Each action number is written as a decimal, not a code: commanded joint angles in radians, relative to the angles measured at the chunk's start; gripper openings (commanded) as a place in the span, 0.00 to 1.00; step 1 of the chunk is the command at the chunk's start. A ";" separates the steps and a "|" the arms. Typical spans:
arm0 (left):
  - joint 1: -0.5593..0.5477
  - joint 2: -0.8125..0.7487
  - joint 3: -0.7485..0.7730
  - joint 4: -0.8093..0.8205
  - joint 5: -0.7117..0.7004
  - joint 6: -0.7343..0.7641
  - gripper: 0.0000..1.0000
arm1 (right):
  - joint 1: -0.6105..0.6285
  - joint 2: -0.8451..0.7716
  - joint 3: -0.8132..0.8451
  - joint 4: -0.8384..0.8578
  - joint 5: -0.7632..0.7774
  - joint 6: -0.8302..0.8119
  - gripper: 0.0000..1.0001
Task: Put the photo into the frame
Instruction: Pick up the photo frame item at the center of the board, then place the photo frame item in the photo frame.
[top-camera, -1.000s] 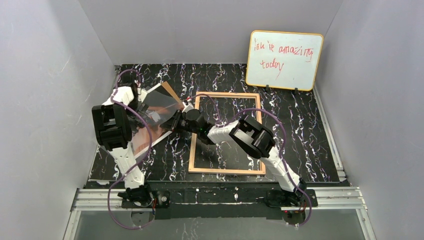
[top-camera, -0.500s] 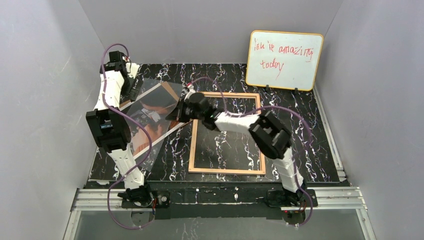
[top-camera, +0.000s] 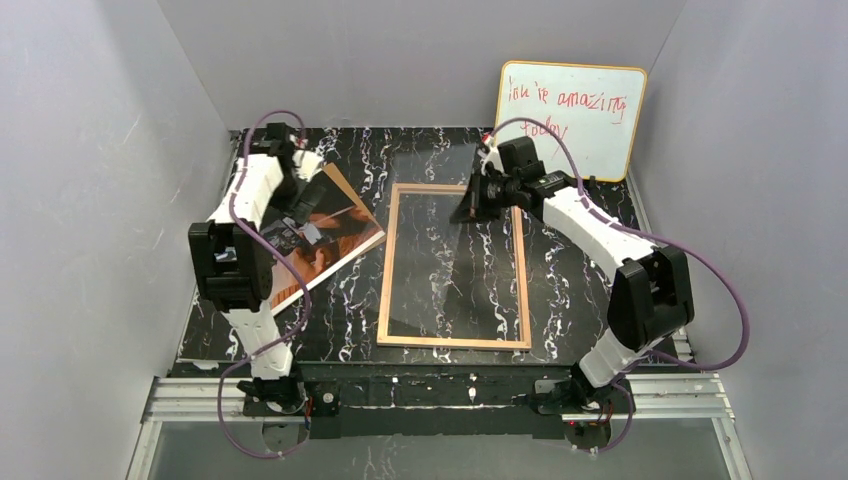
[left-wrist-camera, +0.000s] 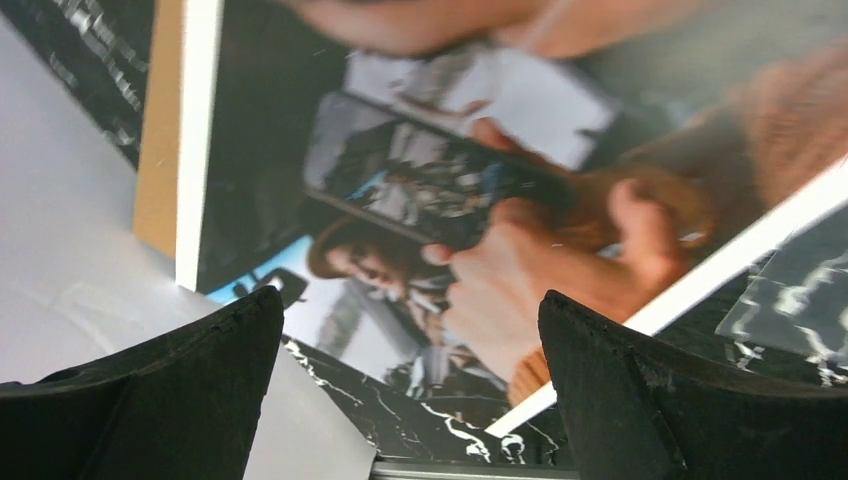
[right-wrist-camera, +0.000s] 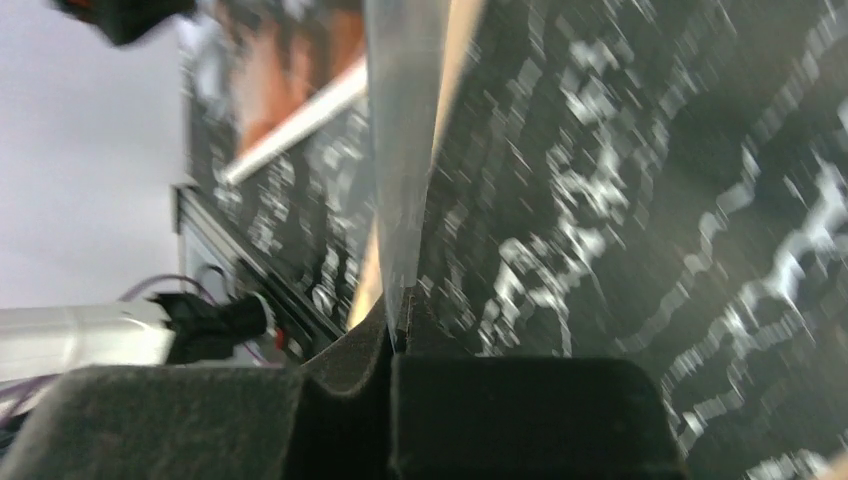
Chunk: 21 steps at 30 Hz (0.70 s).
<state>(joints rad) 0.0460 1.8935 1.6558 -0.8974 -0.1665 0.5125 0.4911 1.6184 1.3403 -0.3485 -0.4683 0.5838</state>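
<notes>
The frame (top-camera: 388, 270) lies flat in the middle of the table, tan wood side up. Its wood edge (right-wrist-camera: 456, 50) shows in the right wrist view. My right gripper (top-camera: 470, 207) is at the frame's far edge, shut (right-wrist-camera: 398, 335) on a clear pane (top-camera: 440, 262) held tilted over the frame; the right wrist view shows the pane (right-wrist-camera: 400, 150) edge-on. The photo (top-camera: 340, 235), dark with orange-brown tones and a white border, lies at the left on a brown backing board (top-camera: 345, 185). Just above the photo (left-wrist-camera: 480, 200) hangs my left gripper (top-camera: 303, 220), open (left-wrist-camera: 412, 330) and empty.
An orange-rimmed whiteboard (top-camera: 568, 120) with red writing leans at the back right, close behind the right arm. Grey walls close in the left, right and back. The backing board's edge (left-wrist-camera: 158, 120) sits near the left wall.
The right gripper closed on the clear pane and carried it from over the photo rightward to above the frame. The left gripper opened, rose to the back, then came down over the photo.
</notes>
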 joint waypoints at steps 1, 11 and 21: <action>-0.124 -0.083 -0.052 -0.018 -0.001 -0.020 0.98 | -0.043 0.002 -0.022 -0.316 0.001 -0.190 0.01; -0.259 -0.061 -0.145 0.054 -0.012 -0.038 0.98 | -0.114 0.121 0.060 -0.474 0.076 -0.312 0.01; -0.333 -0.035 -0.210 0.087 -0.004 -0.045 0.98 | -0.134 0.151 0.031 -0.402 0.052 -0.257 0.28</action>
<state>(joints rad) -0.2661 1.8641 1.4651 -0.8021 -0.1757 0.4770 0.3611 1.7756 1.3613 -0.7692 -0.3855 0.3141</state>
